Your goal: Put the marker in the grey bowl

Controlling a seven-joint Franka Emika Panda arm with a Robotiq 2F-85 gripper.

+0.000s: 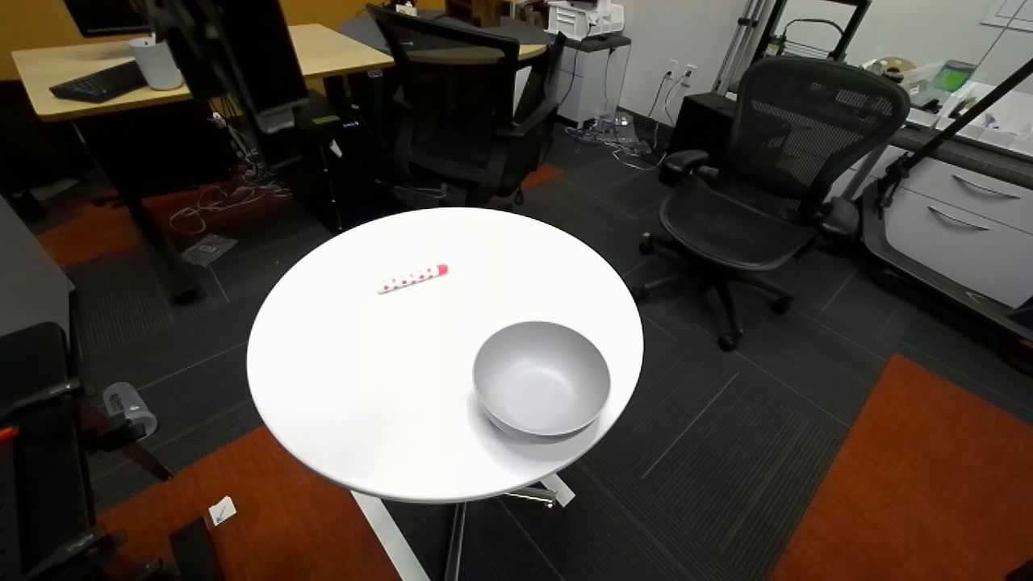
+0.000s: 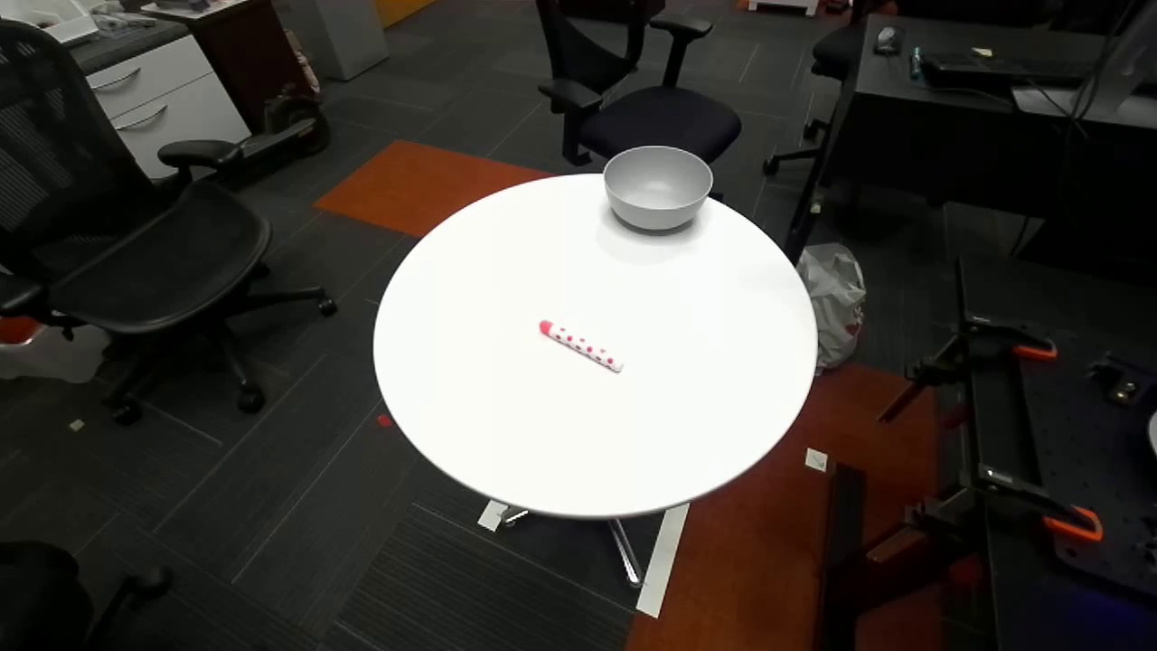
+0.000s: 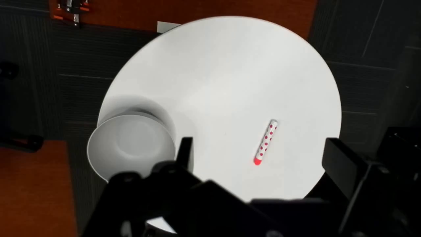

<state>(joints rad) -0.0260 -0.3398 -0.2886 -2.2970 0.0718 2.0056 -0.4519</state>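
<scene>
In the wrist view, the slim white, red-dotted cylindrical marker point(image 3: 265, 142) lies on the round white table point(image 3: 223, 82) well below the empty, wide-spread end effector point(image 3: 258, 152), framed by its gap, long axis steeply crossing the closing direction.

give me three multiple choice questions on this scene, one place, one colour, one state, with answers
1. Where is the marker?
A on the white tabletop, apart from the grey bowl
B inside the grey bowl
C under the grey bowl

2. What colour are the dots on the marker?
A green
B blue
C pinkish red

3. How is the gripper?
A shut on the marker
B open
C shut on the grey bowl

1 A: both exterior views show tabletop between it and the bowl.
2 C: the wrist view shows pinkish red dots on white.
3 B: the wrist view shows its jaws standing wide apart.
</scene>
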